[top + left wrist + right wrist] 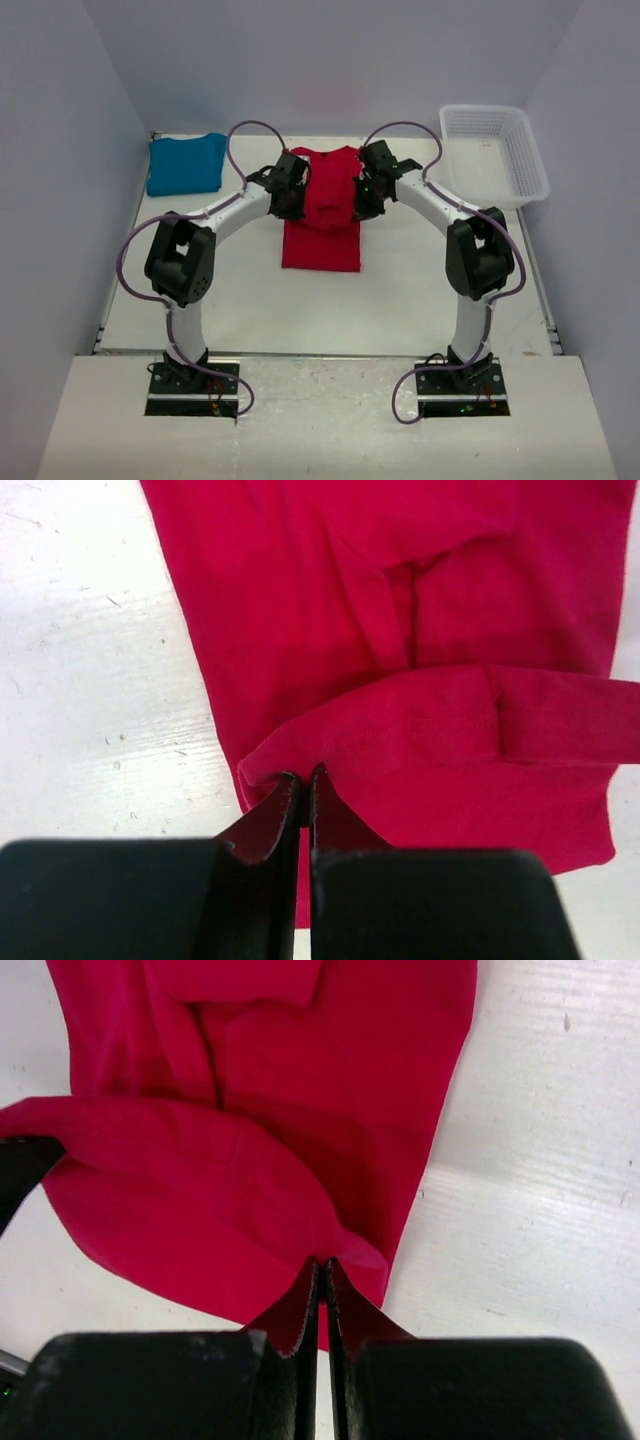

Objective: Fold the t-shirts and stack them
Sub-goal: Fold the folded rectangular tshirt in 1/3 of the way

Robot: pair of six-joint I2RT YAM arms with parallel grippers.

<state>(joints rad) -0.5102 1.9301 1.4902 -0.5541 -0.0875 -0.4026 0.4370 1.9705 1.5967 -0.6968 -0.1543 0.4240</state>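
Surface (400,300): the red t-shirt (320,245) lay at its middle, narrowed lengthwise, with one fold of cloth raised between the arms. The teal t-shirt (185,165) sat folded at the far left corner, well apart. Left fingers (270,825) and right fingers (290,1310) were each pinched together on a red edge, one per side. My judgement: carry both corners across level and at matched pace, keep the cloth taut, and set edge on edge before releasing.
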